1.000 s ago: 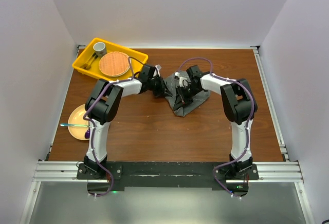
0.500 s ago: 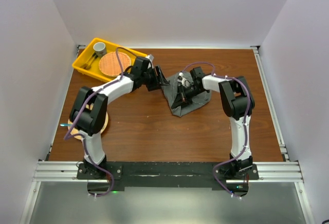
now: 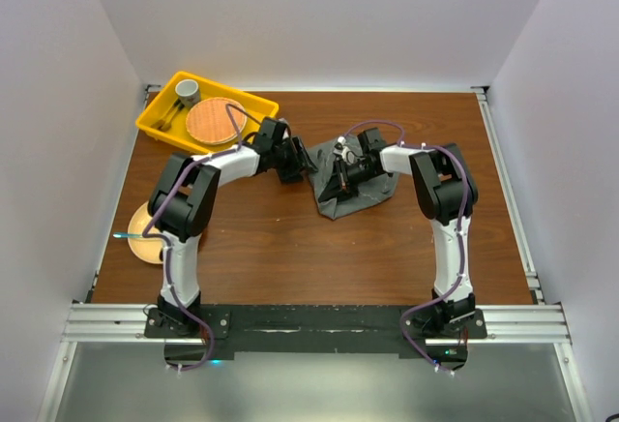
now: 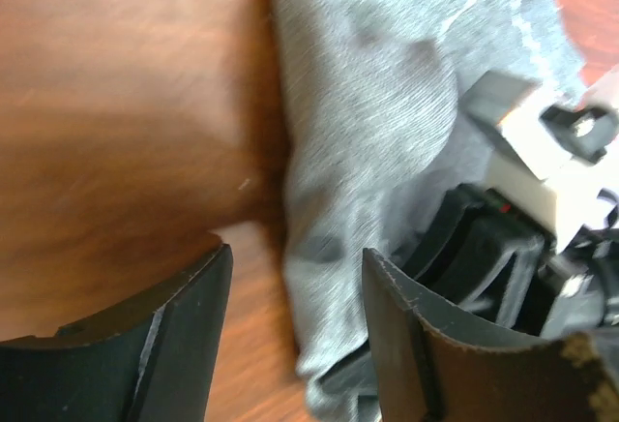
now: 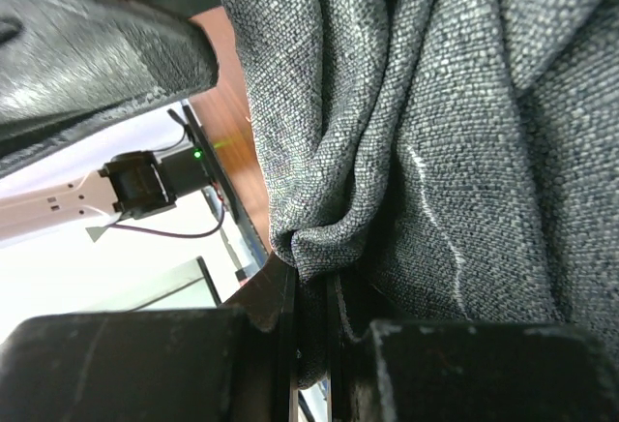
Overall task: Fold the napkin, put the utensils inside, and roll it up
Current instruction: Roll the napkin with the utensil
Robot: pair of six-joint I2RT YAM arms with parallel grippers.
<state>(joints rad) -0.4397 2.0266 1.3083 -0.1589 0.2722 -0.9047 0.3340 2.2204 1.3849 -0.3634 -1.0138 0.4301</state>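
1. Top external view: the napkin [image 3: 356,193] lies bunched in a heap just above the middle of the frame on the table [image 3: 271,248], not flat. The left arm reaches in to its upper left edge, the right arm across it to its lower left part.
2. Right wrist view: the right gripper [image 5: 309,291] is clenched on a fold of the napkin, pinched at the lower middle of the frame.
3. Left wrist view: the left gripper [image 4: 295,262] stands released with its fingers spread, holding nothing. The napkin's left edge runs down between them.
4. The step in hand looks like spreading the napkin ahead of the first fold; no neat fold shows yet.
5. The next move probably calls for the left gripper to close on that edge, so both arms can pull the napkin flat.
6. A blue-handled utensil [image 3: 128,237] rests on the plate [image 3: 145,219] at the left edge of the frame, well apart from the napkin.
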